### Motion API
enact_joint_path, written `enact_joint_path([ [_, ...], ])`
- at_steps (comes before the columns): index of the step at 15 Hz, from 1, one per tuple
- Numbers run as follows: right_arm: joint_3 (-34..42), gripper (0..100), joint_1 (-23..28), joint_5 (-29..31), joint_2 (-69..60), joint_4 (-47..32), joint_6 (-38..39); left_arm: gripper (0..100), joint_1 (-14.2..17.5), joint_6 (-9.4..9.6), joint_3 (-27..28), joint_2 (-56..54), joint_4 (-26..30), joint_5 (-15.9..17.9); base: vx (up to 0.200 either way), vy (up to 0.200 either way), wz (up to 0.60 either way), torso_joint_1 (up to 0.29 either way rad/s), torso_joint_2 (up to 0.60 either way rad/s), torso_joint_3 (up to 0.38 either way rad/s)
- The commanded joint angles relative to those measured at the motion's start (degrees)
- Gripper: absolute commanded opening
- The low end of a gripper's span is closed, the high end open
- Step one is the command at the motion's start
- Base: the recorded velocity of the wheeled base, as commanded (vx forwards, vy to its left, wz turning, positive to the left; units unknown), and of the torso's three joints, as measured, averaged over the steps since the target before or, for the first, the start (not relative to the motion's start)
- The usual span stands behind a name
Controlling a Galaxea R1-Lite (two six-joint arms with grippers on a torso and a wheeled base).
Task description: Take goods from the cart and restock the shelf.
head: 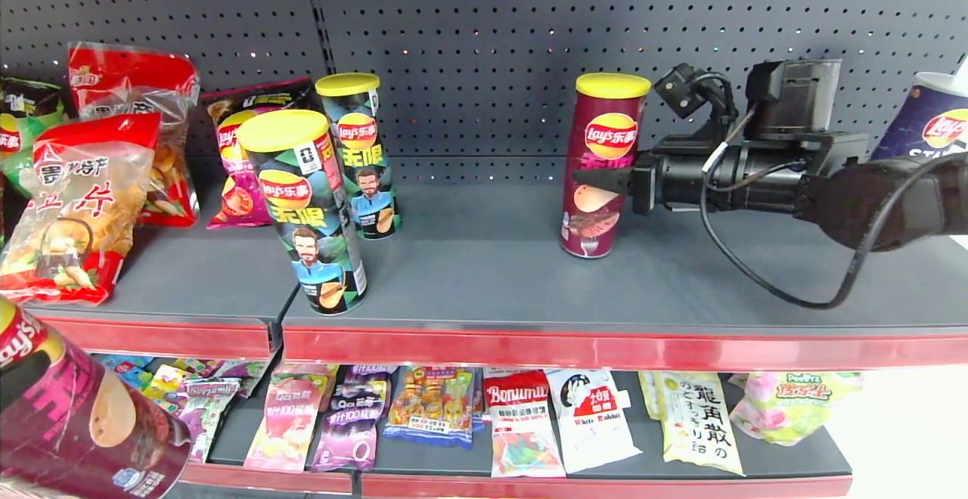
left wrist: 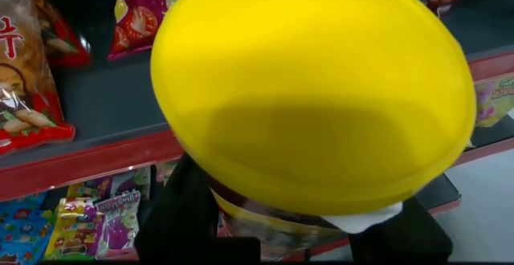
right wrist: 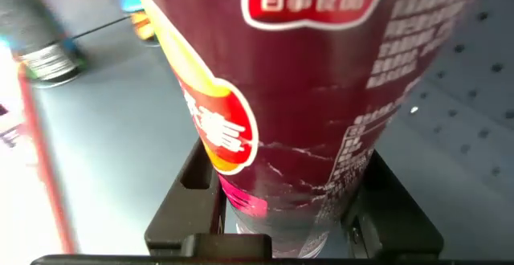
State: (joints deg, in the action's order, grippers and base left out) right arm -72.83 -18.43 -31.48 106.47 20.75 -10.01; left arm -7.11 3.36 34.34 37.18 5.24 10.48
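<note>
Right end effector (head: 605, 180) grasps the chip can (head: 609, 132) mid-body on the shelf (head: 484, 272), left end effector (left wrist: 293, 229) a second can (left wrist: 313, 88); judged light, stiff, slick, dentable.

The right arm (head: 877, 196) comes in from 3 o'clock in the head view and lies level, pointing toward 9 o'clock, with its wrist camera (head: 794, 94) on top. A cable (head: 779, 280) loops under the wrist. The right hand (head: 605, 180) is clamped on an upright can (head: 605, 136) at mid-height, one finger (head: 597, 180) across its front. The left hand (left wrist: 297, 229) grips a second can (left wrist: 313, 88) just below its lid, dark fingers (left wrist: 185, 217) on either side. That can sits tilted at 7 o'clock in the head view.
</note>
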Motion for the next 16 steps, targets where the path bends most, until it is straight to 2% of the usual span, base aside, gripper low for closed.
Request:
enact_joint_path([
  [1,6.29,0,-1.34,0.27,-7.16,0.17,-0.19,0,-0.01,-0.02,0.02,0.08,-0.06,0.06,0.0,0.0,0.0,0.0,0.0,0.0],
  [10,13.41,0,-4.95,2.38,-12.34,0.26,-0.1,0,-0.01,0.15,-0.15,0.0,0.03,-0.29,0.0,0.0,0.0,0.0,0.0,0.0],
  [16,14.47,0,-5.39,2.38,-11.9,0.26,-0.98,0,-0.01,0.24,-0.24,-0.09,-0.06,-0.2,0.0,0.0,0.0,0.0,0.0,0.0],
])
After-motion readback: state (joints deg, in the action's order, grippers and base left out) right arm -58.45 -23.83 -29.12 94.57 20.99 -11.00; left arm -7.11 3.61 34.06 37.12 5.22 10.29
